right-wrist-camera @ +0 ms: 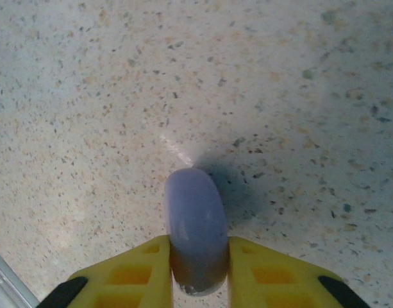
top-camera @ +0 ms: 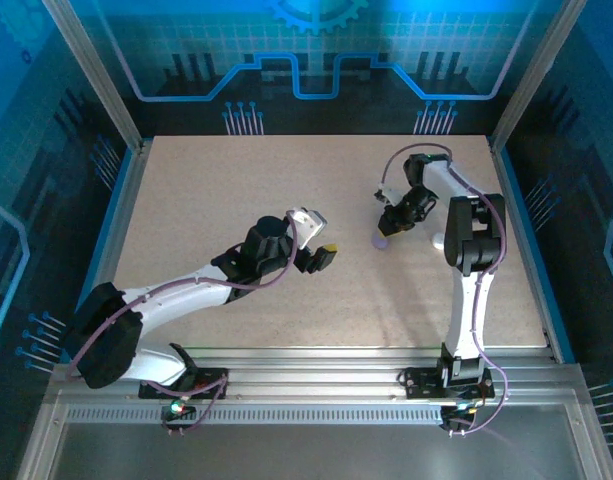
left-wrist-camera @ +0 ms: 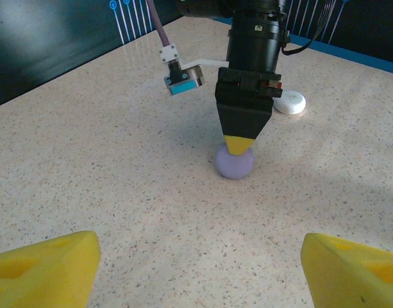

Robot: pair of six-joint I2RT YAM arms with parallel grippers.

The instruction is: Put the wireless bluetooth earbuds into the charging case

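Observation:
The charging case shows as two pieces. A pale lavender disc (right-wrist-camera: 195, 212) stands on edge on the speckled table, and my right gripper (right-wrist-camera: 197, 249) is opening around it from above, a yellow finger against each flat side. In the left wrist view the same lavender disc (left-wrist-camera: 234, 163) sits under the right gripper (left-wrist-camera: 238, 144). An off-white disc (left-wrist-camera: 290, 102) lies flat just beyond it. My left gripper (left-wrist-camera: 199, 269) hovers open over bare table, well short of the lavender disc (top-camera: 383, 240). The earbuds are out of view.
The table (top-camera: 236, 200) is walled by blue panels and aluminium posts on three sides. The off-white disc (top-camera: 438, 240) lies close to the right arm's forearm (top-camera: 471, 240). The left gripper (top-camera: 318, 258) is near the table's middle.

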